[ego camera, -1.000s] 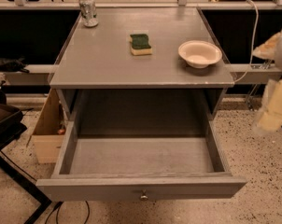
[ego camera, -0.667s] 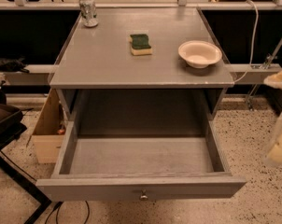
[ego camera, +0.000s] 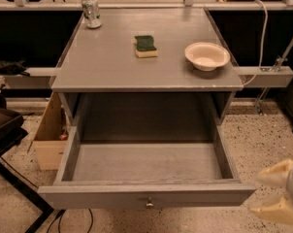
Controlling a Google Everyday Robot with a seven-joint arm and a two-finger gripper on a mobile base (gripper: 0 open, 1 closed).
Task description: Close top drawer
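Since a second ago the gripper (ego camera: 264,193) has sunk down the right edge of the view, from beside the bench (ego camera: 112,62) top to the lower right corner; nothing else has shifted. The bench is grey, and its drawer (ego camera: 112,196) stands pulled far out towards the camera, empty inside, with the front panel low in the view. The gripper hangs just right of that panel's right end, near it but apart. Its cream fingers (ego camera: 278,171) point left and seem spread, with a gap between them and nothing in it, though they are blurred. A cardboard box (ego camera: 49,137) sits on the floor left of the bench. On top rest a bowl (ego camera: 207,56) to the right, a sponge (ego camera: 146,46) near the middle and a can (ego camera: 91,11) at the far left corner. A small knob (ego camera: 149,203) marks the panel's centre. The risk, as I judge it, is a push from where the gripper now is: pressing the right end alone could skew the drawer so it binds, or the fingers could slide off the corner. A hard shove could jolt the bench and topple the can.
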